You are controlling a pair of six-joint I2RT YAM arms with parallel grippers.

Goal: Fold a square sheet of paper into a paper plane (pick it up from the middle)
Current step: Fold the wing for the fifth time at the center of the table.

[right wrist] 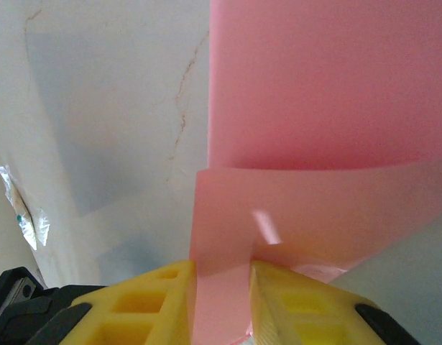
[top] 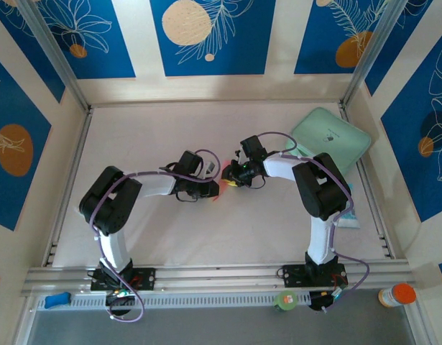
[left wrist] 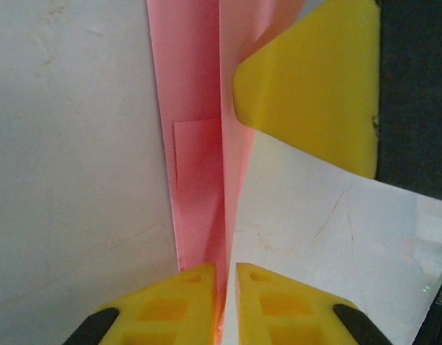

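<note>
Closing on the folded pink paper (left wrist: 195,144) along its centre crease with the left gripper (left wrist: 225,267), jaws almost together on it. Straddling a curled flap of the same paper with the right gripper (right wrist: 222,267), jaws part open around it. Meeting tip to tip near the middle of the table (top: 156,129), both arms bent at the elbow and reaching inward. Having the paper between the two grippers, well apart from the mint-green pad (top: 332,136) in the far right corner.

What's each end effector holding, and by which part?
Neither grips the folded pink paper yet: left end effector at a lengthwise fold, right end effector at a folded-over flap.
</note>
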